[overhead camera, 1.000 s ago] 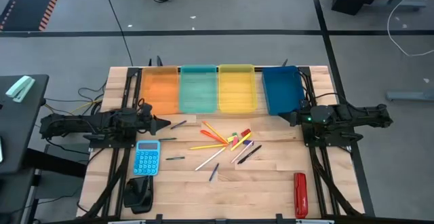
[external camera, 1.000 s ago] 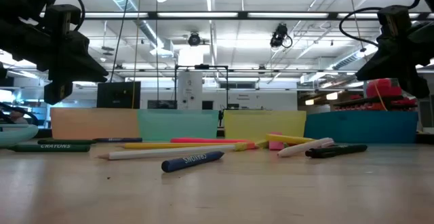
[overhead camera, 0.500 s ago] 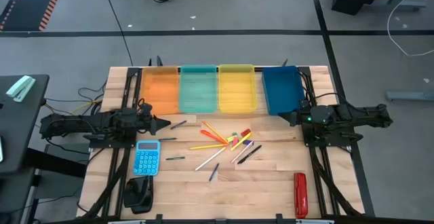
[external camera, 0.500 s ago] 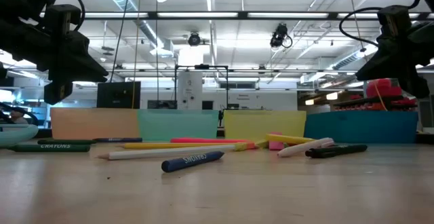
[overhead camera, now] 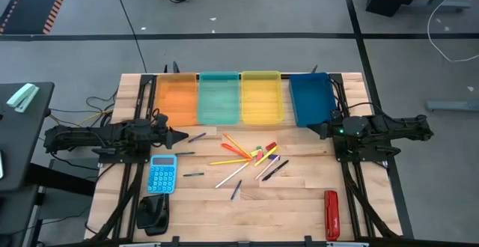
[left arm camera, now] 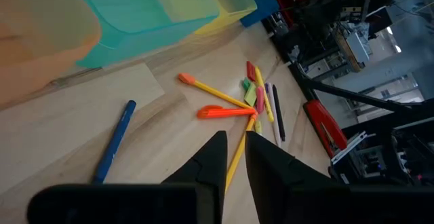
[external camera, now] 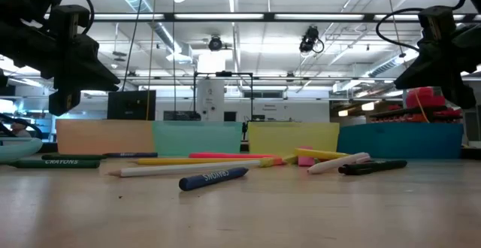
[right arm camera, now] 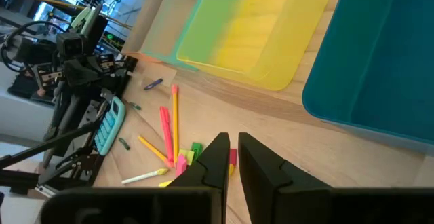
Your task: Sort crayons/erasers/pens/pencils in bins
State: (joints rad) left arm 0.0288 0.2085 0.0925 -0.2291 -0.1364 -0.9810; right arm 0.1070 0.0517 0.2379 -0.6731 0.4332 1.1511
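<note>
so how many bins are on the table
4, in one row along the far edge of the table: the orange bin at the left end, then the teal bin, the yellow bin, and the dark blue bin at the right end.

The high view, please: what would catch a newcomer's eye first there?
Four translucent plastic bins in a row, orange, teal, yellow and dark blue, line the wooden table's far edge. Before them lies a colourful scatter of pencils, crayons and erasers, flanked by the left gripper and right gripper, both almost shut and empty.
</note>
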